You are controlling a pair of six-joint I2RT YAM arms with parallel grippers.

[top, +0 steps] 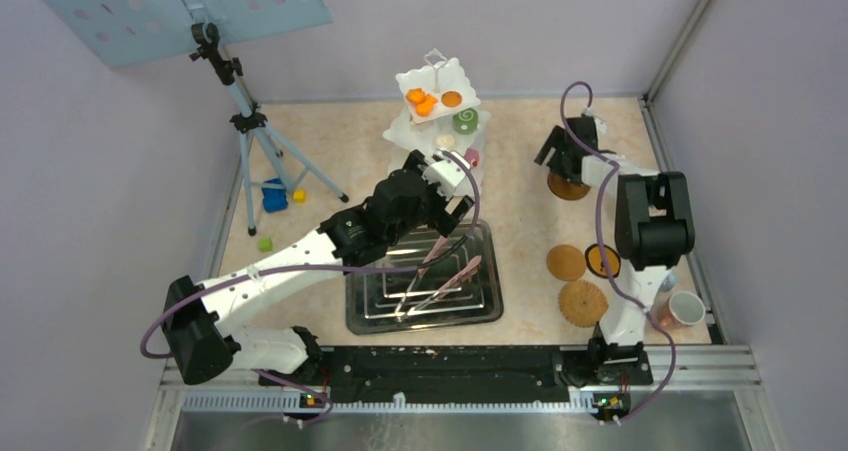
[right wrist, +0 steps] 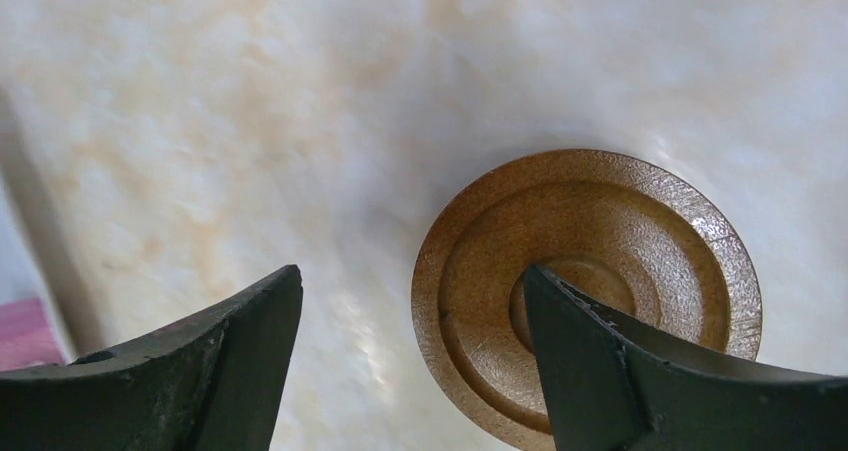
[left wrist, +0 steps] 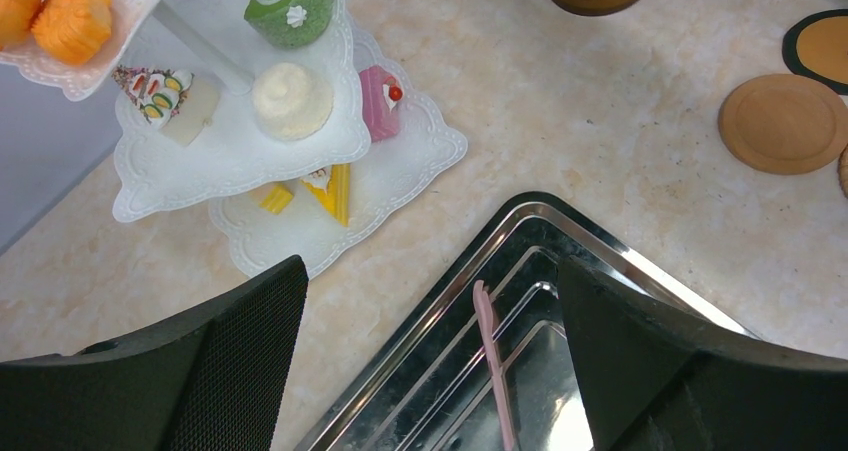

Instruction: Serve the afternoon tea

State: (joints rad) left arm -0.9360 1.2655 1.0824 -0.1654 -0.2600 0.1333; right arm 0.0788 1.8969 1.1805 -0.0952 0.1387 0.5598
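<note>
Coasters [top: 566,262] lie at four o'clock on the counter [top: 330,141]. Left gripper [left wrist: 430,301] hangs released over the steel tray [top: 365,306], pink tongs [left wrist: 489,341] inside. At twelve o'clock, pastries [left wrist: 291,101] sit on the white stand [left wrist: 225,156]. At two o'clock, right gripper [right wrist: 410,281] gapes above one brown coaster [right wrist: 600,231].

Green swirl pastry [left wrist: 290,6] — white stand [left wrist: 235,146] — brown coaster [right wrist: 585,281].

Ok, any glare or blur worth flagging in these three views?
Top external: evenly lit and sharp, with reflections in the steel tray. Left wrist: bright glare on the tray's floor; the three-tier stand is crisp. Right wrist: motion blur smears the tabletop beside the brown coaster, whose grain is sharp.
</note>
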